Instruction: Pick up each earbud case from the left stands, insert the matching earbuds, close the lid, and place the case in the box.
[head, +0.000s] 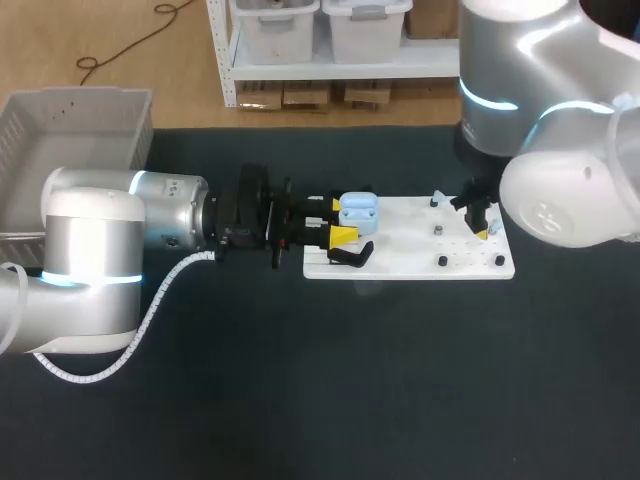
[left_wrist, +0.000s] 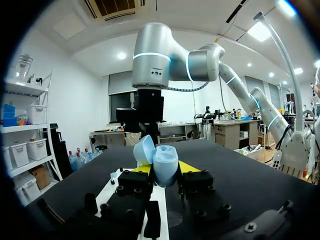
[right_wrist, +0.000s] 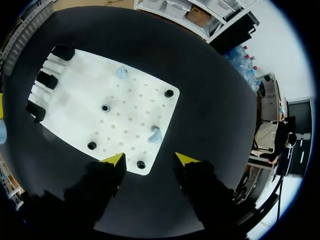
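Two aims seem key: we hold the open earbud case (left_wrist: 166, 159) level, pinched in our left gripper (left_wrist: 165, 168), and centre our spread right gripper (right_wrist: 150, 159) over the nearest earbud (right_wrist: 155, 134).

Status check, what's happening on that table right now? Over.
Left gripper shut on earbud case, lid open. Right gripper open, empty, over the white board. Two earbuds lying on board. Nothing blocking.

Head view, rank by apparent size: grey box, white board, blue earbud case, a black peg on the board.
1. grey box and white board: near alike; the box is partly cut off by the view's edge, so unranked.
2. earbud case
3. black peg
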